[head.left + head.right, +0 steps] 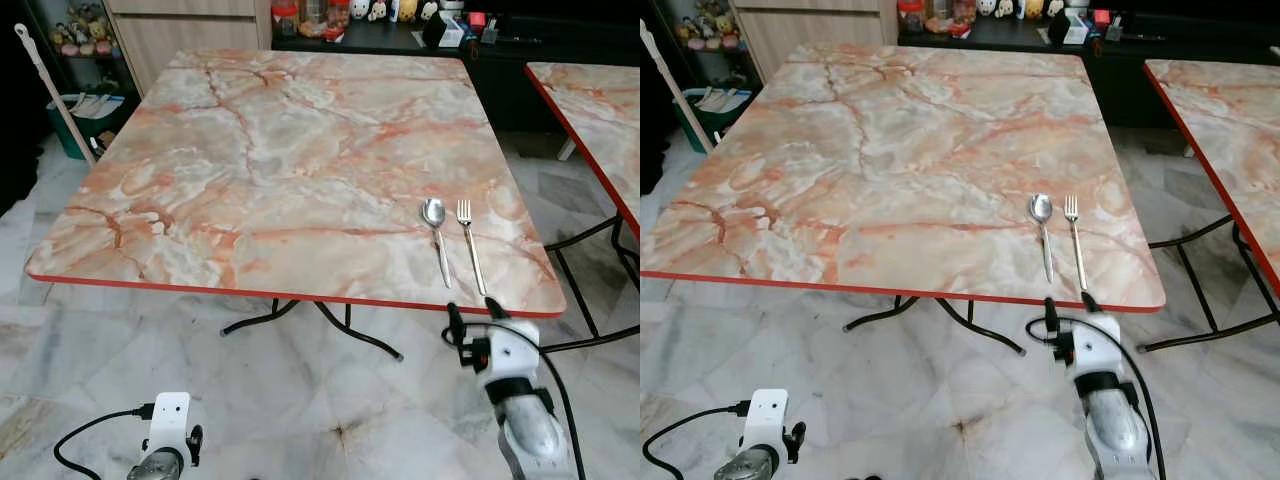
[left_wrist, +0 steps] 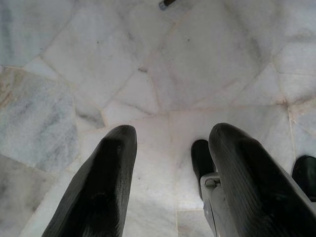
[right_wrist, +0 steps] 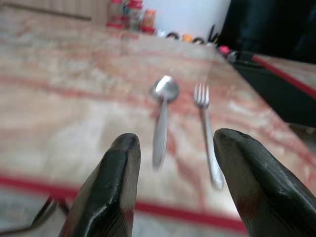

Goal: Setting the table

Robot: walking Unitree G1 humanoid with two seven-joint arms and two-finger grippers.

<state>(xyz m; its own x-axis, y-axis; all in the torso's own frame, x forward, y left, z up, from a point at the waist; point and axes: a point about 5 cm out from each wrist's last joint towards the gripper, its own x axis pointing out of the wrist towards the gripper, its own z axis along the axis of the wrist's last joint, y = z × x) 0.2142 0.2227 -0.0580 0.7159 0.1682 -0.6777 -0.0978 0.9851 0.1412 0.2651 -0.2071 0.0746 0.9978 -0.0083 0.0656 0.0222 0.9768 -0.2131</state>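
Marble worktop [image 1: 280,160]: our spoon [image 1: 436,236] and fork [image 1: 470,243] lie near its red edge; right claw [image 1: 476,312] open just below, left claw [image 2: 170,163] open.

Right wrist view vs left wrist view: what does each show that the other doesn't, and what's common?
Right wrist: the marble table with its red edge, a spoon and a fork lying side by side on it, apart, handles toward the right gripper, and blurred jars beyond the table's far edge.

Left wrist: the pale tiled floor under the left gripper, which points down at it.

Both: two black fingers spread apart, holding nothing.
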